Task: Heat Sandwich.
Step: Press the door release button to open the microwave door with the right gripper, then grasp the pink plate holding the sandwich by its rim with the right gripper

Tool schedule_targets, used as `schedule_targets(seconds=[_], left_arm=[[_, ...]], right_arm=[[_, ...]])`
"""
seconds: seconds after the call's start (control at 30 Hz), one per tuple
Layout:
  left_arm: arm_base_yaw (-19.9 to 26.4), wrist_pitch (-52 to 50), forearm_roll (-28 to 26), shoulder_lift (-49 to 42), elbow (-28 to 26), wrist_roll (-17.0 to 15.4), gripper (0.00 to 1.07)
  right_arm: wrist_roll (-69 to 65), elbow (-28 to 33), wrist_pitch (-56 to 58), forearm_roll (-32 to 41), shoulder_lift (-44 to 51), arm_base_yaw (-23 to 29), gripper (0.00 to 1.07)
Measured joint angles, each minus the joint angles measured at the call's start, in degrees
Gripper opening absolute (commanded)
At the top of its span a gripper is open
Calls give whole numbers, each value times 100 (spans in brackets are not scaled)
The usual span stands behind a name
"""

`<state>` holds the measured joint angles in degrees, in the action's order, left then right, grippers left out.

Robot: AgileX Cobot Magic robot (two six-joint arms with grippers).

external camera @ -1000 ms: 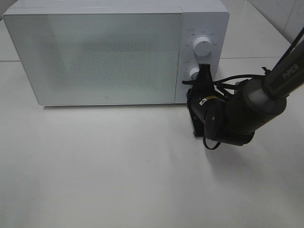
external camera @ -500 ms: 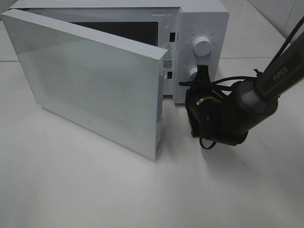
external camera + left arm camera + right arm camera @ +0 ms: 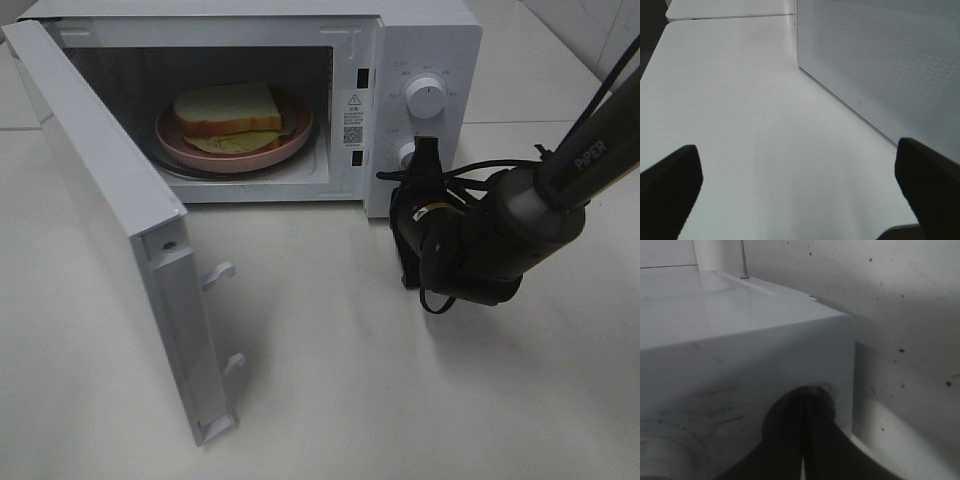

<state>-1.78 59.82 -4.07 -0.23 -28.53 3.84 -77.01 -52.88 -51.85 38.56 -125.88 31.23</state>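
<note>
Inside the microwave (image 3: 455, 50), on a pink plate (image 3: 200, 160) behind the wide-open door (image 3: 95, 200): sandwich (image 3: 232, 110) loaded, right hand (image 3: 427, 150) pinched shut at the lower knob (image 3: 408, 153), left hand (image 3: 800, 187) spread open outside the door, closing and heating probably already done.

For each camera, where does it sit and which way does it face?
Exterior high: mounted high, looking down on the table, open microwave and sandwich; the right arm shows.
Left wrist: arm-mounted, looking along the table at the door; the open left fingers show.
Right wrist: arm-mounted, close against the microwave's control panel; the shut right fingers show.
Shared: exterior high and left wrist both see the door.
</note>
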Motion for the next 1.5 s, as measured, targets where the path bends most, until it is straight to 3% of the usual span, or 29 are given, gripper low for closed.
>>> schedule_targets(seconds=[0.4,0.9,1.17,1.5], left_arm=[[0,0,0,0,0,0,101],[0,0,0,0,0,0,101],[0,0,0,0,0,0,101],[0,0,0,0,0,0,101]], right_arm=[[0,-6,327,0,120,-34,2],[275,619,963,-625,825,-155,2],[1226,1008,1811,-630,1513,-155,3],[2773,1089,3237,-773,2384,-155,4]])
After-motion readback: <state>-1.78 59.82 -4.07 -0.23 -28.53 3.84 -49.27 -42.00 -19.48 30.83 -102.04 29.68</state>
